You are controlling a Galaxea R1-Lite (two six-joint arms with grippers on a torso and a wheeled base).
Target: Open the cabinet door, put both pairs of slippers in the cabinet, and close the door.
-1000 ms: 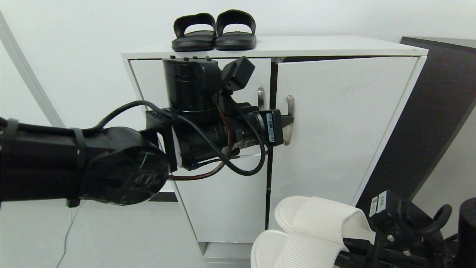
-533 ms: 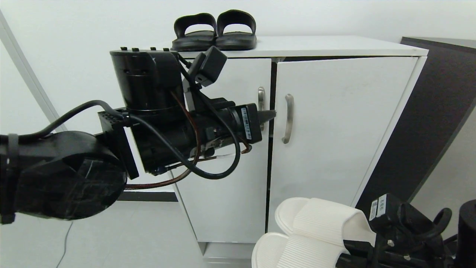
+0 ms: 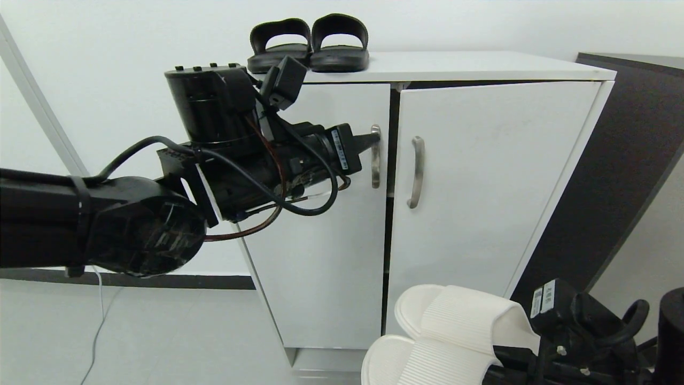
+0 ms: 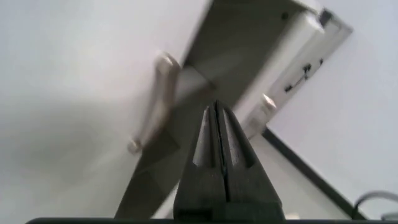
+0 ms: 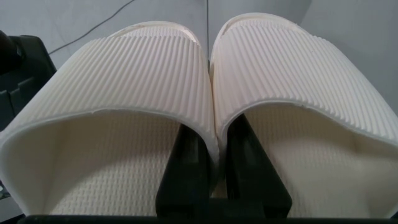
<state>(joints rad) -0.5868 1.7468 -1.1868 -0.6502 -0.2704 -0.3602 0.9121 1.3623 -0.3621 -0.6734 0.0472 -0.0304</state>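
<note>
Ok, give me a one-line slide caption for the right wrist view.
Right claw pinches the white slippers together by their adjoining inner strap edges.

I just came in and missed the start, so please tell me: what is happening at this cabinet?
The left gripper, jaws shut, has its tip at the metal bar handle on the left door of the white cabinet; the right door is partly open. The right gripper holds a pair of white ribbed slippers low in front. A pair of black slippers sits on the cabinet top.
</note>
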